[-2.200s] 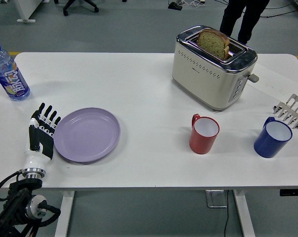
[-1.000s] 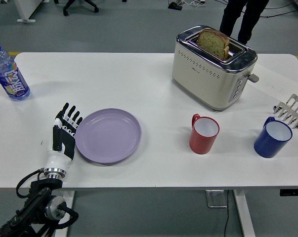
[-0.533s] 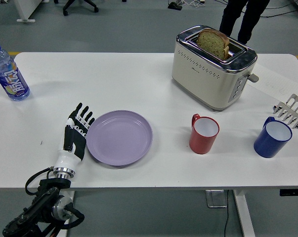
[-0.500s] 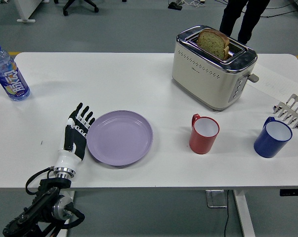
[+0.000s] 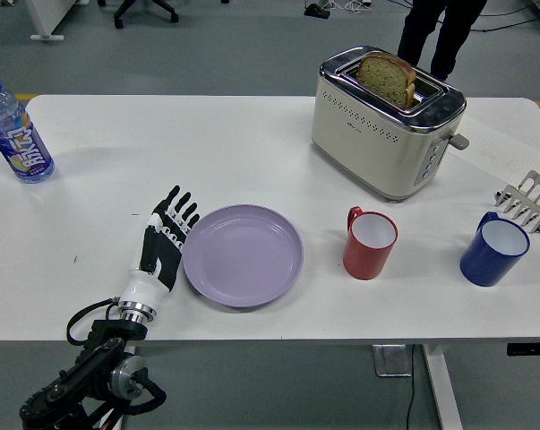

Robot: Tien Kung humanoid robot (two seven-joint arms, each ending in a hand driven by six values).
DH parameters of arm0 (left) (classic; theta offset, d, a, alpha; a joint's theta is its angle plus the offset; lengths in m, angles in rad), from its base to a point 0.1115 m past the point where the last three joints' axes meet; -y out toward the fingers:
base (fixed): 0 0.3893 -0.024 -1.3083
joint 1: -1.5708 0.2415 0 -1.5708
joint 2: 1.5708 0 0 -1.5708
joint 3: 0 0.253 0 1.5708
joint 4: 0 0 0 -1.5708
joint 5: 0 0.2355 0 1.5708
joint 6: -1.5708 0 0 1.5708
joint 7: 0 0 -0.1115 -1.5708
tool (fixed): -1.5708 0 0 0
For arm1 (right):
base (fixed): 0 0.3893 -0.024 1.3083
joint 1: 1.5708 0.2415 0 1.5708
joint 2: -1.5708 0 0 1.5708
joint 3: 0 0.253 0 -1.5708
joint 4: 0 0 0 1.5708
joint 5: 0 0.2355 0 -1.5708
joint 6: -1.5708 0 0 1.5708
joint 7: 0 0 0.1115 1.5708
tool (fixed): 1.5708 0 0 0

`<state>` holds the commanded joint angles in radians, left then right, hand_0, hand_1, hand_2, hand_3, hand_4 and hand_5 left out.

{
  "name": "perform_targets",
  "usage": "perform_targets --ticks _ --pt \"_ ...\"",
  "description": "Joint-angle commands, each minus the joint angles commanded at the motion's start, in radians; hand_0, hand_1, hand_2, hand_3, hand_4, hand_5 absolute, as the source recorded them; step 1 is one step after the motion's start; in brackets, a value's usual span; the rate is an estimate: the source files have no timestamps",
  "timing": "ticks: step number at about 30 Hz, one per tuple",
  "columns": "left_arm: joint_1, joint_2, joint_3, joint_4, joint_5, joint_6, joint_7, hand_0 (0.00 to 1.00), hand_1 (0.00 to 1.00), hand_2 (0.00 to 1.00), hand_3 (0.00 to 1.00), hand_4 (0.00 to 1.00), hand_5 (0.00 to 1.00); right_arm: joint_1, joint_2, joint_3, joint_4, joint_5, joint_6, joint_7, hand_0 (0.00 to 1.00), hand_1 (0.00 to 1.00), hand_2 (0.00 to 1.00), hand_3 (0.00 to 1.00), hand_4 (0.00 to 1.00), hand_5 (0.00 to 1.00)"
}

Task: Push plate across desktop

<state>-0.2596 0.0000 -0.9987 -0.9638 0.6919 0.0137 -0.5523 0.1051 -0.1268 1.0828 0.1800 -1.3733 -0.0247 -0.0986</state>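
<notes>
Fingers (image 5: 175, 211) of the left hand (image 5: 162, 246) are held straight and together, gripping nothing, with the hand's edge set against the left rim of the purple plate (image 5: 244, 255). The plate is found lying flat near the desk's (image 5: 207, 143) near edge, left of the red mug (image 5: 369, 243).

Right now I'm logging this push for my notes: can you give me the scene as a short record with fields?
plate: purple plate, empty, near front edge of white table
left hand: left hand, fingers straight, flat against plate's left rim
right of plate: red mug, then blue mug
behind: toaster with bread slice
far left: bottle
</notes>
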Motion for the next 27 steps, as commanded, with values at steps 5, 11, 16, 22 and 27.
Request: perform_targets --ticks 5,11,16,22,27 --pt "-0.011 0.000 0.037 -0.001 -0.005 -0.004 0.000 0.907 0.939 0.966 0.998 0.464 0.998 0.001 0.000 0.002 0.000 -0.001 0.000 0.000 0.627 0.581 0.662 0.609 0.178 0.302" --pt "-0.015 0.000 0.064 -0.004 -0.010 -0.006 0.000 0.907 0.939 0.966 0.998 0.462 0.998 0.000 0.000 0.003 0.000 0.001 -0.001 0.000 0.627 0.581 0.662 0.609 0.178 0.302" --pt "-0.017 0.000 0.071 -0.008 -0.010 -0.007 -0.001 0.907 0.939 0.966 0.998 0.462 0.998 -0.001 0.001 0.004 0.000 0.000 0.000 -0.001 0.627 0.581 0.662 0.609 0.178 0.302" --pt "-0.016 0.000 0.062 -0.012 -0.001 -0.002 0.004 0.907 0.937 0.966 0.998 0.461 0.998 -0.003 0.002 0.010 0.000 -0.006 0.000 -0.002 0.628 0.580 0.663 0.609 0.178 0.302" --pt "-0.007 0.000 -0.014 -0.021 0.039 -0.002 0.031 0.903 0.924 0.964 0.998 0.463 0.998 -0.001 0.001 0.012 0.000 -0.005 -0.002 -0.001 0.628 0.580 0.662 0.609 0.179 0.301"
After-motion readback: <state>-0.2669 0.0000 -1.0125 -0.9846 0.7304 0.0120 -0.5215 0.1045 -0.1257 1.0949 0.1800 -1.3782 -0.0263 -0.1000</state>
